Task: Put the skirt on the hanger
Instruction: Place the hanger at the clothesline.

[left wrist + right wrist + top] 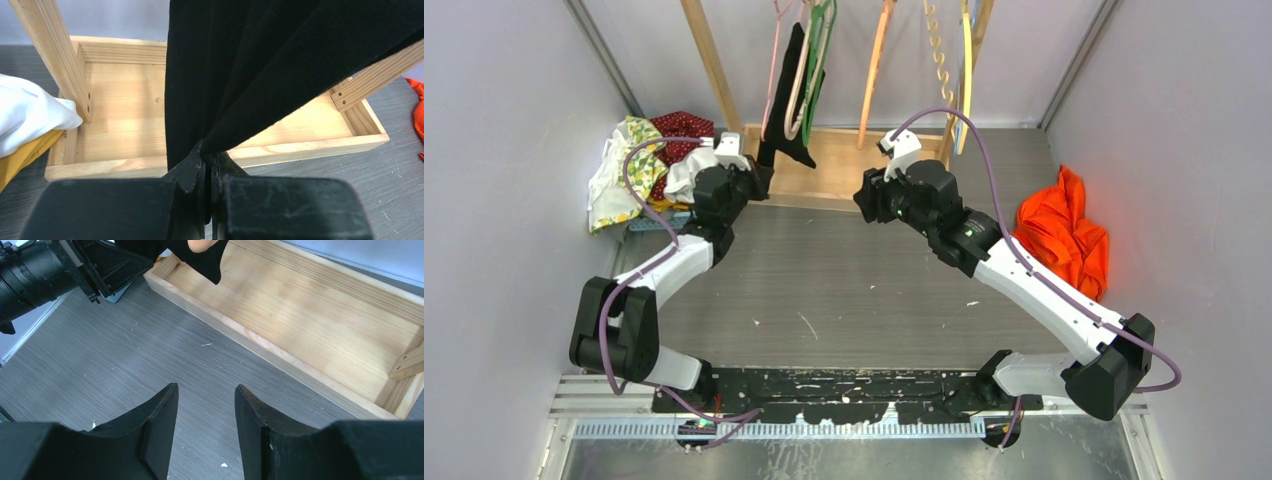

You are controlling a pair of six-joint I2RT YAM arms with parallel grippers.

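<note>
Evenly and brightly lit from above. Only soft, faint shadows on the grey surface [844, 280]. Sharp overhead, slightly bowed toward the edges. Blurred at the near jaws in both wrist views; hardly any detail in the black skirt [260, 65].

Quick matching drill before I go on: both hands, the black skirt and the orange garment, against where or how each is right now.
Things:
1. left hand
2. right hand
3. black skirt
4. orange garment

States:
A. lying on the table, right of the wooden tray
B. shut on black cloth
C. open, holding nothing
D. hanging down over the wooden tray

Pairs: 1-B, 2-C, 3-D, 4-A
</note>
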